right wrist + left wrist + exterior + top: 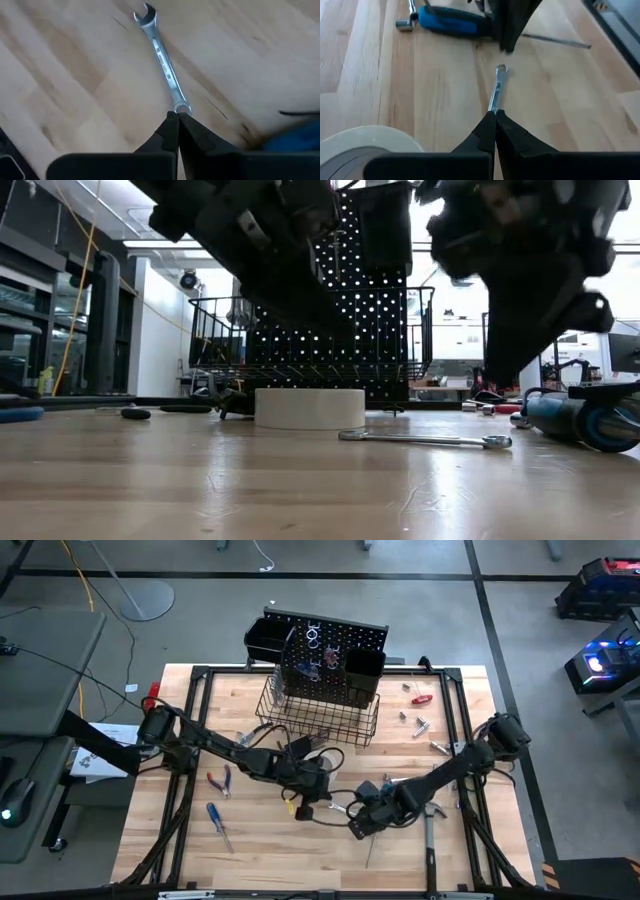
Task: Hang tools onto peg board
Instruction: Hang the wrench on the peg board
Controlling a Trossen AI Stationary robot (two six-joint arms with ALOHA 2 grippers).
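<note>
A silver wrench (420,440) lies flat on the wooden table, between my two grippers. My left gripper (495,114) is shut and hovers over the wrench's open-jaw end; its far ring end (501,69) points away from it. My right gripper (178,116) is shut and hovers over that ring end (183,107), and the open-jaw end (144,12) lies beyond. In the low view both grippers stand clear above the table. A white tape roll (308,408) stands on the table by the left gripper. The peg board (330,650) stands upright at the far edge.
A blue-handled screwdriver (452,22) lies just beyond the wrench. Red-handled pliers (222,780) and another blue screwdriver (217,822) lie at the left. Small sockets (415,722) and a red-handled screwdriver (421,698) lie at the far right. A wire basket (320,715) fronts the board.
</note>
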